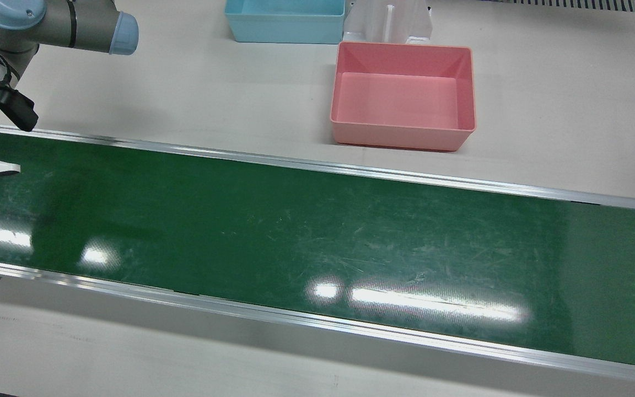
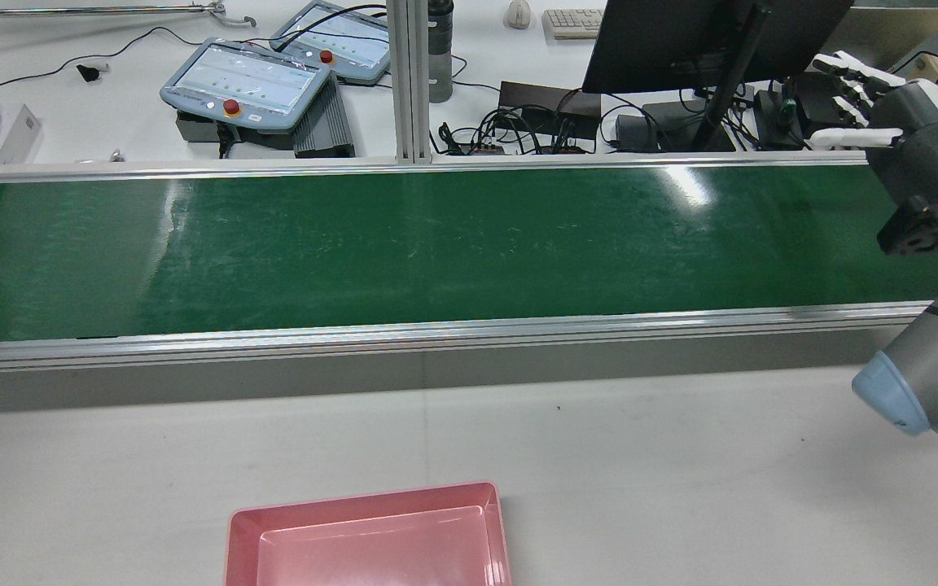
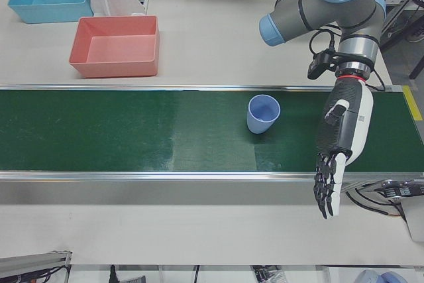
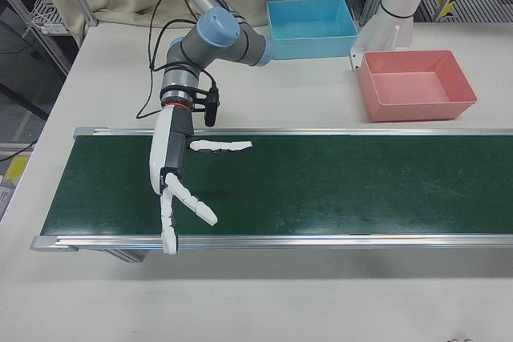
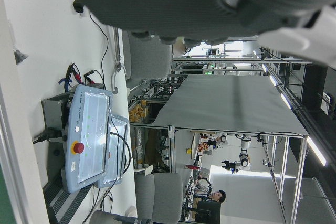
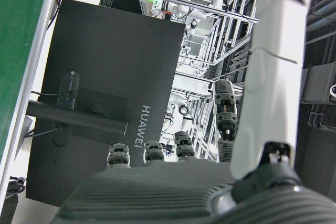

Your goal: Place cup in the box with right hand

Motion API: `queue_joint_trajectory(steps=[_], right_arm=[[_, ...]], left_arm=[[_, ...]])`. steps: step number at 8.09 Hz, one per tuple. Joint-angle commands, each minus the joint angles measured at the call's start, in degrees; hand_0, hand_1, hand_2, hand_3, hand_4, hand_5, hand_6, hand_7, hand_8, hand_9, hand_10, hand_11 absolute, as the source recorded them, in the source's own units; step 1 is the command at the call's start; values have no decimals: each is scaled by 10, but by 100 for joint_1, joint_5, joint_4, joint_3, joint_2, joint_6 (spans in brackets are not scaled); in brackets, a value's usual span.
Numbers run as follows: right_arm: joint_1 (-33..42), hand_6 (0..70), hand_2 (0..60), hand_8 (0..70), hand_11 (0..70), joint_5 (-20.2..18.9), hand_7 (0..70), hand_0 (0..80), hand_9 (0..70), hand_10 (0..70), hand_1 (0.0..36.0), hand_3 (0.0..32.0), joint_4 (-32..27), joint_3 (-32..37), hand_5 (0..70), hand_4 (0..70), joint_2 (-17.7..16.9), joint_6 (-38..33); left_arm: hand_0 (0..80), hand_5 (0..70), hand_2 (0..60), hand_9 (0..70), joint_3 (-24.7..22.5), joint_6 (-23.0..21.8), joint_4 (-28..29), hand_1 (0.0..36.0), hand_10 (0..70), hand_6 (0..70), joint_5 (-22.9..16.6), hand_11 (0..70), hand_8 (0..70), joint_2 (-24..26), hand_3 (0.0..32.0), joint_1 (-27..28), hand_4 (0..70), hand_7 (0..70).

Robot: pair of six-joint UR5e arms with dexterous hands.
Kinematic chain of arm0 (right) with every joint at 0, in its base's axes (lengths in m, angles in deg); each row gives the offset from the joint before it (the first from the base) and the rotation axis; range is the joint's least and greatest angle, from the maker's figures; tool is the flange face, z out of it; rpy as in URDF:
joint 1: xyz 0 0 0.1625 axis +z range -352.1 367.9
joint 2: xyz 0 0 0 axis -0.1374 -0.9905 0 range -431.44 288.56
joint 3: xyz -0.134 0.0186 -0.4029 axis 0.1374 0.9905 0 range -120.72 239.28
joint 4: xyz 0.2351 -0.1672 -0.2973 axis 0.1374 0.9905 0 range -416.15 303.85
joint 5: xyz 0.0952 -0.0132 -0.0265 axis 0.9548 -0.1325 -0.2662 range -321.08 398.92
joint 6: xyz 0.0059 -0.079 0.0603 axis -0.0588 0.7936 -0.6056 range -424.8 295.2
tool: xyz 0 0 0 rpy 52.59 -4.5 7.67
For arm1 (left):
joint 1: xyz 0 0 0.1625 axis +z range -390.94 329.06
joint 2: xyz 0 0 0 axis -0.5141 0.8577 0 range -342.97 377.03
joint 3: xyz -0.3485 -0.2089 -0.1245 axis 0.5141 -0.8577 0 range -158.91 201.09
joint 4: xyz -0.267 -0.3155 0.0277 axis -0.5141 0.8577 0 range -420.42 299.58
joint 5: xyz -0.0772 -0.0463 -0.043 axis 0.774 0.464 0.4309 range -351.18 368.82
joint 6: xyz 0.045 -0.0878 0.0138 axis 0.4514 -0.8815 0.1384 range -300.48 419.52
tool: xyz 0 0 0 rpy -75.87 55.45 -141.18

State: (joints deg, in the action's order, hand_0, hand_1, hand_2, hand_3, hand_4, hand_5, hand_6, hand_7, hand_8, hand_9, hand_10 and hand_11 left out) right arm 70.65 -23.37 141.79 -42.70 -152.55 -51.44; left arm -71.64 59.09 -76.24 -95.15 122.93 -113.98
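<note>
Black monitor back: white lettering reads "HUAWEI".

Pale blue plastic cup: upright on the green conveyor belt, at the belt's left-arm end. It appears whole only in the left-front view.

Left hand: fingers spread, holding nothing, just beside the cup.

Right hand: fingers splayed apart and empty, over the belt's opposite end, well apart from the cup.

Pink rectangular plastic box: on the white table beside the belt, nothing inside. A light blue plastic bin sits nearby.
</note>
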Motion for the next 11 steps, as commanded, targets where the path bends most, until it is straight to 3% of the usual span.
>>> queue_joint_trajectory(steps=[1, 3, 11], right_arm=[[26, 52, 0, 31, 67, -46, 115, 626, 70, 28, 176, 0, -27, -128, 75, 172, -89, 9], [70, 51, 0, 29, 60, -160, 111, 636, 66, 24, 177, 0, -19, -426, 76, 176, -115, 17], [-176, 56, 18, 31, 50, -108, 144, 635, 74, 17, 200, 0, -282, -349, 77, 176, -107, 35]], left_arm=[[0, 0, 0, 0, 0, 0, 0, 0, 0, 0, 0, 0, 0, 1, 0, 7, 0, 0], [0, 0, 0, 0, 0, 0, 0, 0, 0, 0, 0, 0, 0, 1, 0, 7, 0, 0], [0, 0, 0, 0, 0, 0, 0, 0, 0, 0, 0, 0, 0, 1, 0, -1, 0, 0]])
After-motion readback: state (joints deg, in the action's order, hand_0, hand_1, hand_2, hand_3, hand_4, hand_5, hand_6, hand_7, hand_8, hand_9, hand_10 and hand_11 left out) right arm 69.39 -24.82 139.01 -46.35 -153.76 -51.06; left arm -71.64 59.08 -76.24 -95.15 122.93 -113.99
